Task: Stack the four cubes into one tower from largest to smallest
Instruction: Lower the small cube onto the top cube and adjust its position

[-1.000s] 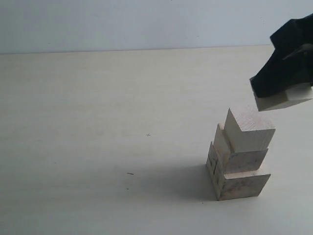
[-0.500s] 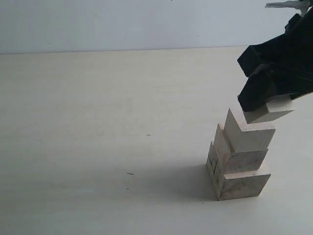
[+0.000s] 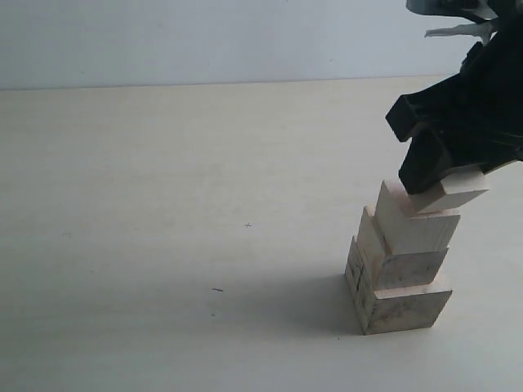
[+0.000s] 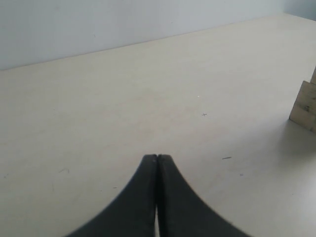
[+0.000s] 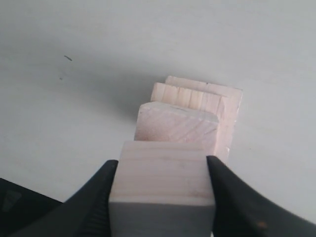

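At the right of the table stands a stepped stack of three pale wooden cubes. The largest cube [image 3: 404,309] is at the bottom, the second cube [image 3: 406,268] is on it, and the third cube [image 3: 417,229] is on top. My right gripper [image 3: 448,181] is shut on the smallest cube [image 3: 458,192], holding it tilted right at the third cube's top. I cannot tell whether the two touch. In the right wrist view the smallest cube [image 5: 163,182] fills the gap between the black fingers [image 5: 101,190], above the stack [image 5: 177,126]. My left gripper [image 4: 157,157] is shut and empty, well above the table.
The pale table [image 3: 163,245] stretches bare to the left of the stack, with a few small dark specks [image 3: 217,289]. A white wall [image 3: 204,41] lies behind. The edge of the largest cube [image 4: 306,106] shows far from my left gripper.
My right gripper has carried the smallest cube leftward and down, from beside the stack to over its top cube. The stack and the left gripper have not moved.
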`<state>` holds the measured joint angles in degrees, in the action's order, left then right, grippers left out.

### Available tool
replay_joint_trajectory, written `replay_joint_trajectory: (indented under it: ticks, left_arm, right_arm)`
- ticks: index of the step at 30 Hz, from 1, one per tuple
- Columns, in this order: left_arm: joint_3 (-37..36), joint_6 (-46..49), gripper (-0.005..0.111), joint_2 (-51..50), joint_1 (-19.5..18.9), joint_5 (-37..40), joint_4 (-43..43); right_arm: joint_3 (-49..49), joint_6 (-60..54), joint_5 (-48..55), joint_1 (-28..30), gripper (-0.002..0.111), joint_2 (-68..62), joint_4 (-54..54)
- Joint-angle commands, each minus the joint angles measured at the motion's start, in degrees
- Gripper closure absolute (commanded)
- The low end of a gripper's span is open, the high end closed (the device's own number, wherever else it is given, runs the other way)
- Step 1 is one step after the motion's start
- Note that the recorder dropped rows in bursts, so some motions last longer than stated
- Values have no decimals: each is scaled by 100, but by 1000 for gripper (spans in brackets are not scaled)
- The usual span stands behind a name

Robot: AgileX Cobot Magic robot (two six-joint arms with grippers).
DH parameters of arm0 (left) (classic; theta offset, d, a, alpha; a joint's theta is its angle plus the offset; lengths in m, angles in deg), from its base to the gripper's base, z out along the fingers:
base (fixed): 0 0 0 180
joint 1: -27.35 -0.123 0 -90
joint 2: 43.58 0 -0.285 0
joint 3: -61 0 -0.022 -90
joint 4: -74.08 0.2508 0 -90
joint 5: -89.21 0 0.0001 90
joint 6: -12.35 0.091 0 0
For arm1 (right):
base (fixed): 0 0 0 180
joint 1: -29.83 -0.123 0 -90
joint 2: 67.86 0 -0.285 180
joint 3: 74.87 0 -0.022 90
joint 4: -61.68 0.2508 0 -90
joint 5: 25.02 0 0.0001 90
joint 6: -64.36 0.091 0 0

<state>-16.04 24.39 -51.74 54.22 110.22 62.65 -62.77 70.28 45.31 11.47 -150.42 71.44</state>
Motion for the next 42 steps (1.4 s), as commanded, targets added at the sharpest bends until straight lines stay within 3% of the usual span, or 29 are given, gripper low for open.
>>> replay_joint_trajectory:
  ticks: [1,29,42]
  left_arm:
    - [-18,2,107,38,-32,-35,15]
    - [-18,2,107,38,-32,-35,15]
    - [-18,2,107,38,-32,-35,15]
  right_arm:
    - [1,21,-37,-2,103,-139,-50]
    - [-330,21,-37,-31,103,134,-145]
    - [13,21,-37,-31,103,207,-131]
